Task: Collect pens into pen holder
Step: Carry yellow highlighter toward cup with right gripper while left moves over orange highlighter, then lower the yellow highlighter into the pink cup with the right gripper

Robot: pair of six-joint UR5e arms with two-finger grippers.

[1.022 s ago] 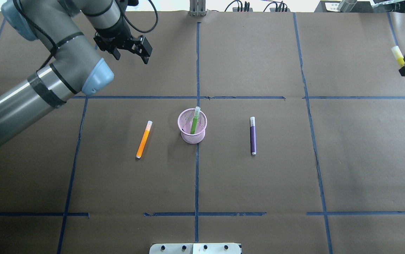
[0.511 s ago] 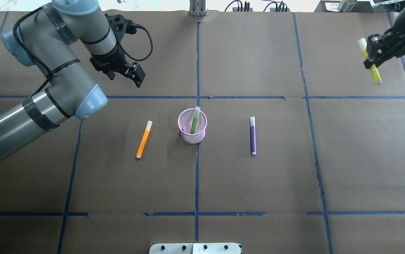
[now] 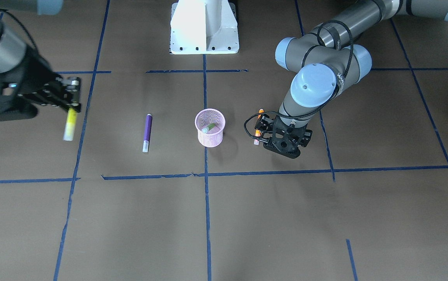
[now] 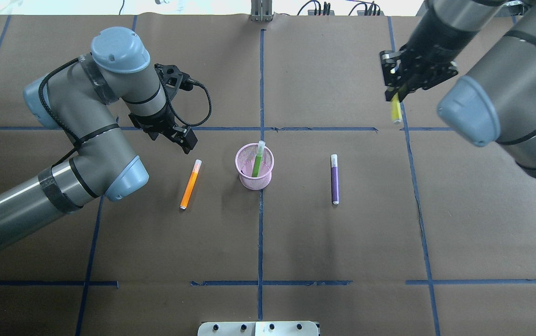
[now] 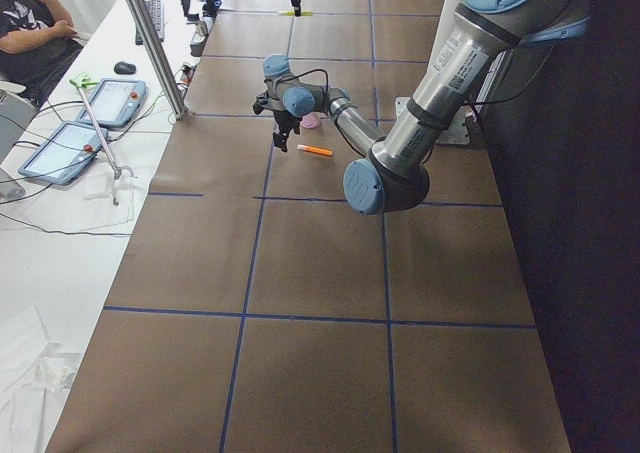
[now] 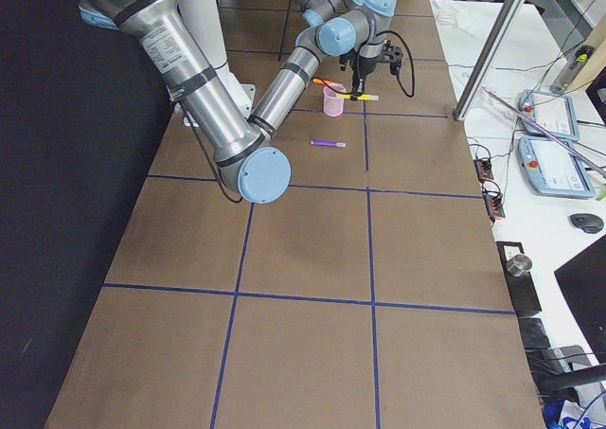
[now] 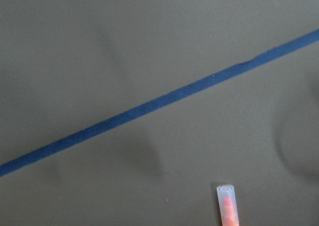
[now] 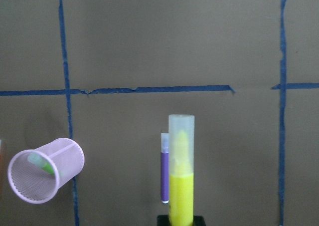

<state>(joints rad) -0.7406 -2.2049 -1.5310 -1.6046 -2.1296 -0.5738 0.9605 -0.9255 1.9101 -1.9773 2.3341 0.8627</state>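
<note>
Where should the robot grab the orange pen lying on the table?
Probably mid-barrel on the orange pen, coming straight down from above with the left hand, fingers across its thin width. It lies flat, long and slim, apart from the pen holder, so the middle should balance best.

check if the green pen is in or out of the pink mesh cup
In. The green pen leans inside the pink wire-mesh cup, cap up.
</note>
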